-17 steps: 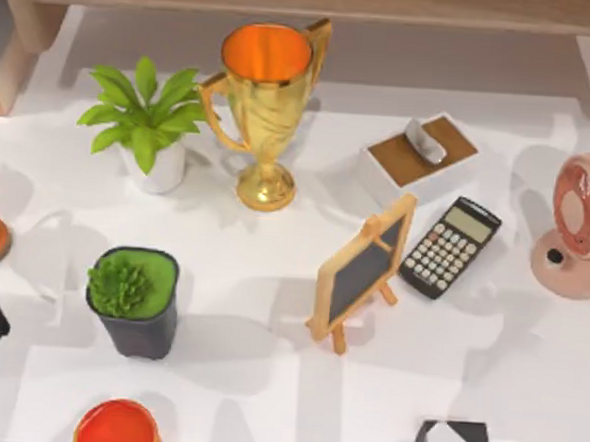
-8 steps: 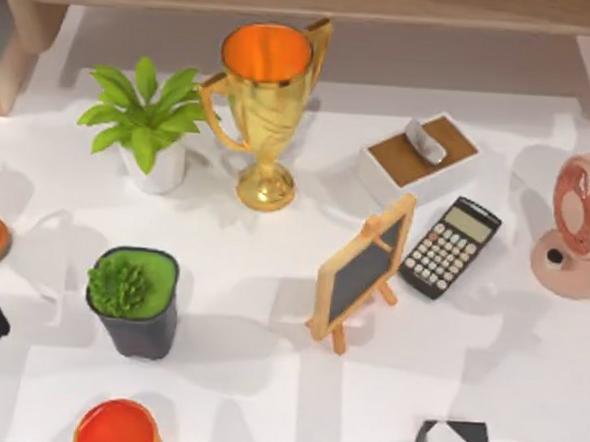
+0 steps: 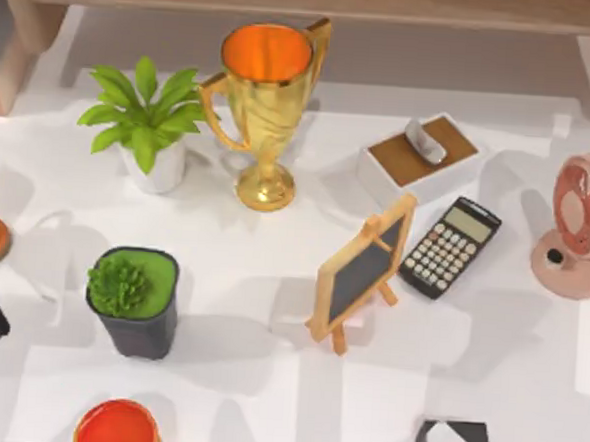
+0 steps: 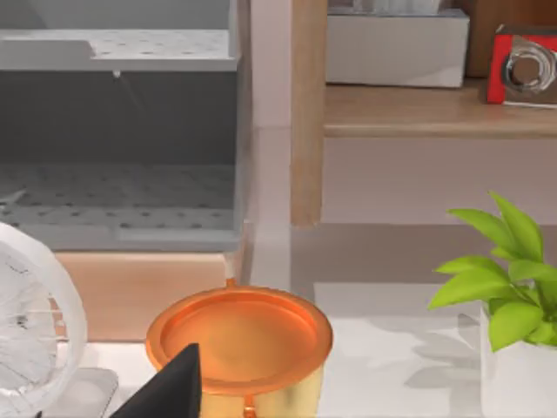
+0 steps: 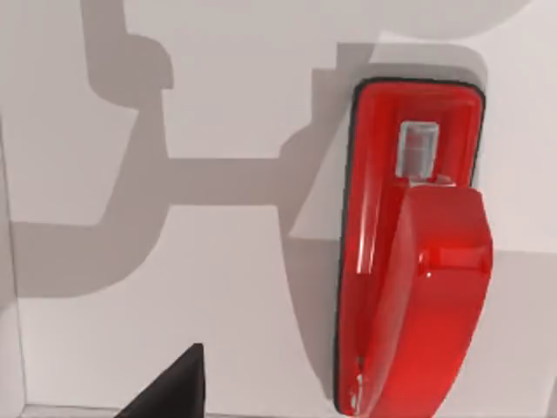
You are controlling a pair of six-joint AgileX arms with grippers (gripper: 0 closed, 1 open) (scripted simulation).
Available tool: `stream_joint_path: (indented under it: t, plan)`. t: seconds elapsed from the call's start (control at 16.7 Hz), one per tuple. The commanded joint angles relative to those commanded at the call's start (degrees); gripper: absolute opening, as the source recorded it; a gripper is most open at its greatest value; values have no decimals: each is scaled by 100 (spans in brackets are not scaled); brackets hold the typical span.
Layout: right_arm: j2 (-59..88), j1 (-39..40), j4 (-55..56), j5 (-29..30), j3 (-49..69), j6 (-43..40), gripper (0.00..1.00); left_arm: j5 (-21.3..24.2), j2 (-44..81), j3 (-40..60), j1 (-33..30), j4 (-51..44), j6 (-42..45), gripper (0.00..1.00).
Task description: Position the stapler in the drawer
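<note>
The red stapler (image 5: pixel 409 261) lies flat in the white drawer beneath the right wrist camera, no longer gripped. The drawer (image 4: pixel 117 148) stands open beyond the orange cup (image 4: pixel 239 335). Neither arm's jaw state can be told. Grasping, carrying and placing are all done

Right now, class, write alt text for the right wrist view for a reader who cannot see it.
A red stapler lies flat on a white surface, crossed by grey shadows. A dark tip of the right end effector juts in at the picture's edge.
</note>
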Motion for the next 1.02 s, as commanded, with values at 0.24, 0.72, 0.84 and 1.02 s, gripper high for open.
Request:
stream_joint_path:
  t: [0.24,0.72,0.84,1.02]
  plan:
    - [-1032,-227,947,-354,-1019,-639,100,0,0,0,0,0,0,100]
    - [-2841,-1469,4938,-1194,-4258,-2238,100,0,0,0,0,0,0,100]
    - [-3205,-1837,6215,-1419,-5240,-2672,100,0,0,0,0,0,0,100]
    - [-3665,-2345,8235,-1771,-6785,-3325,100,0,0,0,0,0,0,100]
